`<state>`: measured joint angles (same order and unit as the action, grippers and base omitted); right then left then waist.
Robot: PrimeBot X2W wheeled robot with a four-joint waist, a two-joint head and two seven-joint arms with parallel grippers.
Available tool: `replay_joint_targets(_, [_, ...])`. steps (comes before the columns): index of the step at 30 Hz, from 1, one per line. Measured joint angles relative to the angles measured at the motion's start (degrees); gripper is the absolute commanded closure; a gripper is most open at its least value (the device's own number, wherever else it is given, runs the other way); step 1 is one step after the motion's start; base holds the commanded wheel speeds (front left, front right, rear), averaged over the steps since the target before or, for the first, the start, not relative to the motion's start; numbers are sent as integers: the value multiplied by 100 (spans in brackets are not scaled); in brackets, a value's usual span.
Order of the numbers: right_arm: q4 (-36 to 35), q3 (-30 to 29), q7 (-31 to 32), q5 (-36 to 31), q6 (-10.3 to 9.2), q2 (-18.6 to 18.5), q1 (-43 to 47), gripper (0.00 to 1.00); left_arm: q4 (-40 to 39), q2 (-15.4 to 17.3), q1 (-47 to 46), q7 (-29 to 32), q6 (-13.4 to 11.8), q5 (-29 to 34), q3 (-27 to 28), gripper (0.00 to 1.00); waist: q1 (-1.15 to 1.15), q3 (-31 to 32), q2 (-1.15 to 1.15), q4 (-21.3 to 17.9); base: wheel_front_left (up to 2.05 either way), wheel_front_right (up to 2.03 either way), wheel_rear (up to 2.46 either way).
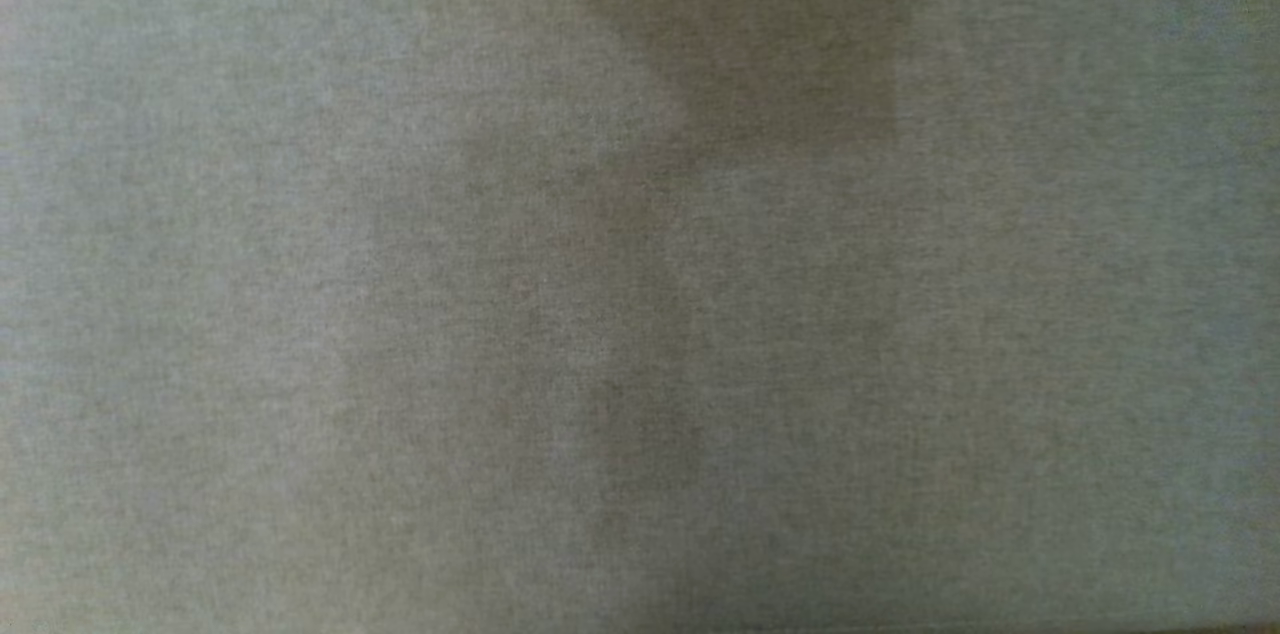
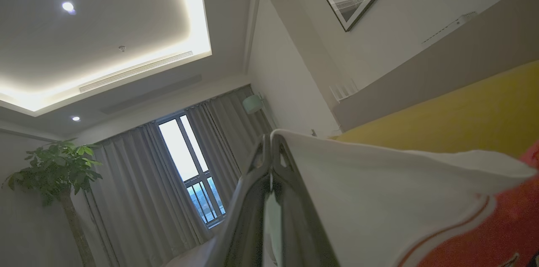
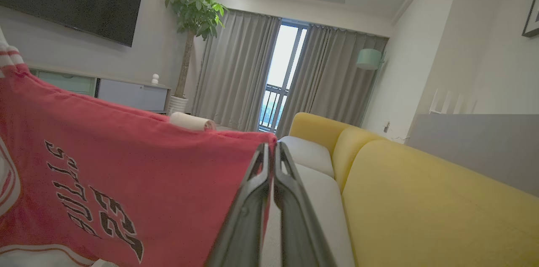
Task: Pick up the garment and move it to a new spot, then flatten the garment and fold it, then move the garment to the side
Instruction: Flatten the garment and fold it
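Left end effector point(image 2: 271, 152) and right end effector point(image 3: 273, 155) both pinched shut on the garment point(image 3: 126, 166) edge, cloth spreading lower right and lower left of their respective frames.

Head camera looking down on a blurred grey fabric point(image 1: 300, 214), left wrist camera tilted steeply up at the ceiling point(image 2: 105, 48), right wrist camera looking level across the room, both wrists sharing window point(image 2: 185, 149), curtains point(image 2: 126, 199), plant point(image 2: 59, 166), yellow sofa point(image 2: 463, 111)
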<state>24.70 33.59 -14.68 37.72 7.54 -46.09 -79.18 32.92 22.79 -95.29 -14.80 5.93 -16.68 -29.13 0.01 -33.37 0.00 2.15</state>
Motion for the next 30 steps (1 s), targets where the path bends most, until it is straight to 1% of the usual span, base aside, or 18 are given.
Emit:
replay_joint_targets(3, [-5,-14,-1,9,0,-24,129,100,-336,10,572,-14,67,-119,-9,100,1,-179,0,68,0,0,0])
replay_joint_targets(6, [-26,19,-1,79,0,-30,627,100,-725,80,1421,-13,105,-308,-14,100,1,-247,0,149,0,0,0])
replay_joint_targets(10, [-85,46,0,372,0,-53,1454,100,-1338,307,2639,-13,115,-524,18,100,-1,-99,0,177,0,0,0])
replay_joint_targets(14, [-255,-62,0,754,0,-182,2267,100,-1906,565,3781,-13,85,-757,141,100,-2,180,0,177,0,0,0])
replay_joint_targets(16, [-352,-82,0,939,0,-212,2703,100,-2184,724,4381,-7,-1,-889,146,100,-2,344,1,162,0,0,0])
replay_joint_targets(20, [-550,-93,1,1244,0,-279,3534,100,-2821,1016,5614,110,-279,-1116,175,100,-3,683,1,106,0,0,0])
replay_joint_targets(21, [-550,-93,1,1244,0,-279,3534,100,-2821,1016,5614,110,-279,-1116,175,100,-3,683,1,106,0,0,0])
replay_joint_targets(25, [-681,-155,4,1376,0,-336,4209,100,-3424,1207,6647,208,-569,-1225,169,100,-3,995,1,61,0,0,0])
replay_joint_targets(30, [-895,-249,4,1423,0,-336,4957,100,-3985,1372,7643,320,-872,-1293,108,100,-2,1331,1,26,0,0,0])
